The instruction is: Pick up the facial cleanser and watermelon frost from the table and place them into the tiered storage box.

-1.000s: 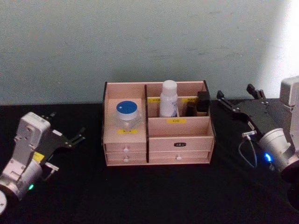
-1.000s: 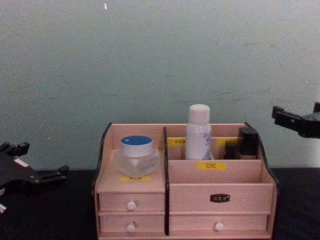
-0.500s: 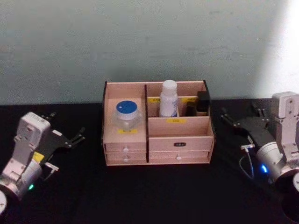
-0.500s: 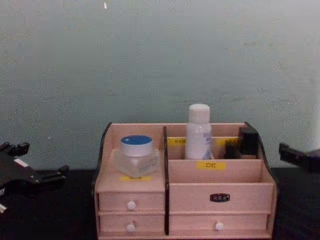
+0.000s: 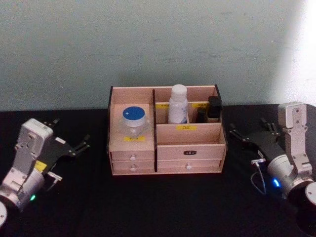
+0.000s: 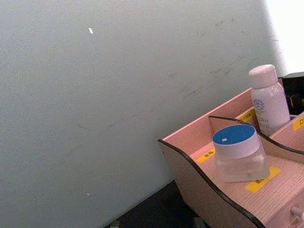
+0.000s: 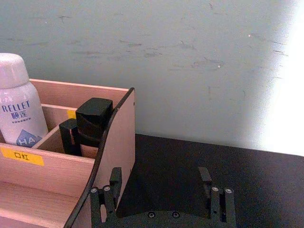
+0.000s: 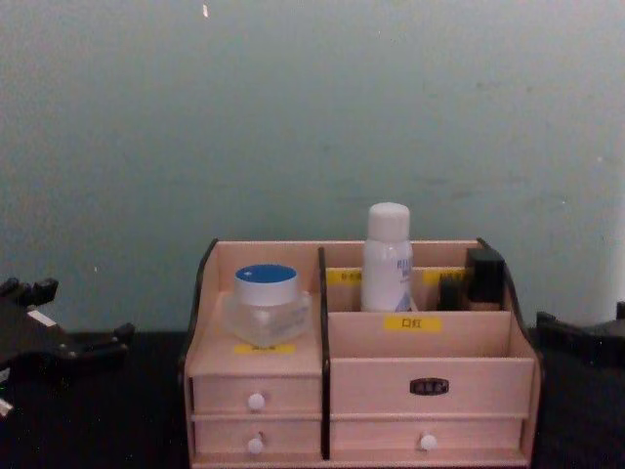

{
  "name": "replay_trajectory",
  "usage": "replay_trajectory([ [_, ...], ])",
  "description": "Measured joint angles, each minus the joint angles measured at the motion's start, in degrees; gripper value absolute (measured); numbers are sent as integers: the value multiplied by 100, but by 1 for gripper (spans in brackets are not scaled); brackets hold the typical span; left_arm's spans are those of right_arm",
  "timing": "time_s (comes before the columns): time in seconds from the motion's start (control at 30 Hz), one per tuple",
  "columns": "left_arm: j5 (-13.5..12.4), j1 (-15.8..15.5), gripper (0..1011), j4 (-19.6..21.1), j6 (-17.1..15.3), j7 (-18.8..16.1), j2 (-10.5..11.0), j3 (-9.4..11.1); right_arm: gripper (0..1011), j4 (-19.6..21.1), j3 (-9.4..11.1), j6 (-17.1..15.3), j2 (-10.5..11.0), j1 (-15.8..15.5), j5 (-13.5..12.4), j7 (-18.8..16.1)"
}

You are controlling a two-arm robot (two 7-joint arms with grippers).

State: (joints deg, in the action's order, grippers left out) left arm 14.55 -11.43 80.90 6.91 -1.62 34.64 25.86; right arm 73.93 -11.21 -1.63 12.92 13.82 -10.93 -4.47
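The box [image 5: 167, 143] sits centre frame on the black counter [image 5: 158, 202], holding a white bottle [image 5: 177, 104] upright in a rear compartment and a blue-lidded jar [image 5: 134, 118] on its left tier. Left tool [image 5: 69, 143] at lower left and right tool [image 5: 249, 134] at right rest released, fingers spread, touching nothing.

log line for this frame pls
box: holds jar, white bottle, black item | left gripper: open, left of box | right gripper: open, right of box
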Motion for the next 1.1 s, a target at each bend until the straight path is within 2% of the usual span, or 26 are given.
replay_trajectory([
  [1.1, 0, 0, 1001, 0, 0, 0, 0, 0, 1002, 28, -9, 29, 11, -4, -24, 4],
])
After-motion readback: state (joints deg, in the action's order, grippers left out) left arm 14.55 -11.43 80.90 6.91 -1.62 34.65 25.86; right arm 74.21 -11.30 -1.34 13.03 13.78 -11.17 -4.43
